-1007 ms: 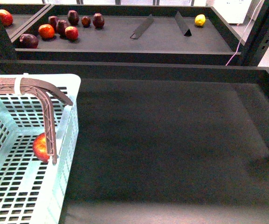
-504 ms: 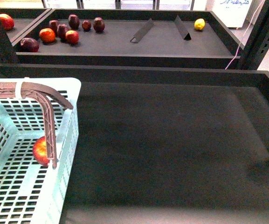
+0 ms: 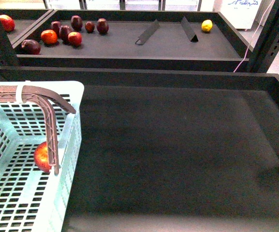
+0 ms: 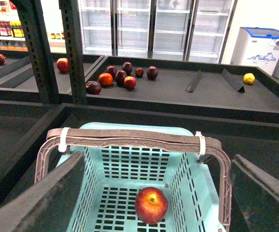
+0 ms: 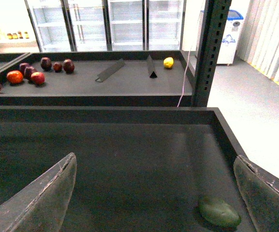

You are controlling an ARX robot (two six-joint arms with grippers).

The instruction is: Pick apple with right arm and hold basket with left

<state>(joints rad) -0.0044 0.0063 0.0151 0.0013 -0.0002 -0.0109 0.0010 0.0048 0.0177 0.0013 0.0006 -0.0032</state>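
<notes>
Apple (image 4: 151, 205) lies on the slotted floor of the basket (image 4: 197, 193), stem dimple up, near the wall on the robot's right; in the front view the apple (image 3: 42, 156) is partly hidden behind the brown handle (image 3: 47, 121). Basket sits at the near left corner of the dark lower tray (image 3: 178, 145). Handles are upright, joined by white ties (image 4: 200, 143).

Left gripper (image 4: 154, 193) hovers over the basket, fingers spread wide either side of it, touching nothing. Right gripper (image 5: 154, 193) is also spread wide and empty, over the bare tray; a dull green fruit (image 5: 219, 211) lies on the tray near its far right edge.

Upper shelf (image 3: 129, 38): cluster of red and dark fruits (image 3: 66, 31) at left, two black dividers (image 3: 147, 32), a lemon (image 3: 207, 25) at right
</notes>
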